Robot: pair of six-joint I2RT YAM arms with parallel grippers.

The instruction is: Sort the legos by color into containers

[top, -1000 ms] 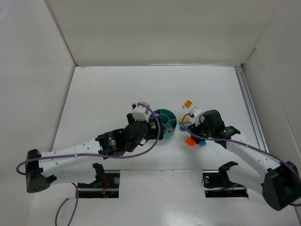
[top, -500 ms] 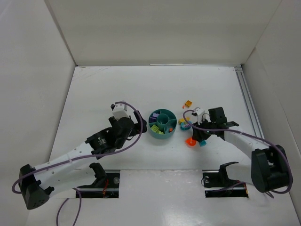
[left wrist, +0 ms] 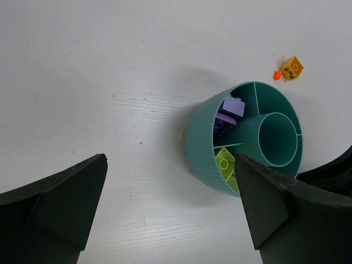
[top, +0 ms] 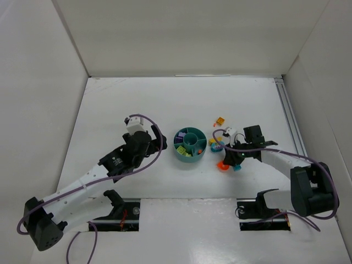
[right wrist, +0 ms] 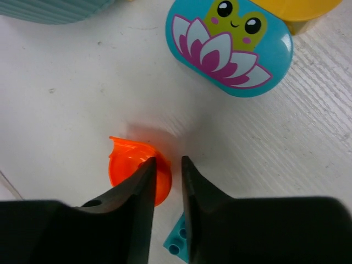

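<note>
Two purple bricks (left wrist: 232,105) and a yellow-green brick (left wrist: 224,161) are seen in wedge sections of the teal dish (left wrist: 203,148) on the table (top: 137,104). At the dish's 9 o'clock the left gripper (left wrist: 170,165) is held wide apart — nothing gripped. At its 3 o'clock the right gripper (right wrist: 166,165) is nearly closed, with the rim of an orange piece (right wrist: 129,162) in the gap — clamped or not cannot be told.

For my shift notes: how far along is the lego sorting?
Done: purple bricks and a yellow-green brick sit in separate wedges of the dish. In hand: right gripper straddles the rim of the orange piece; grip unclear. The left gripper is open. Remaining: teal brick, frog-printed piece, yellow piece, orange-yellow brick on the table.
</note>
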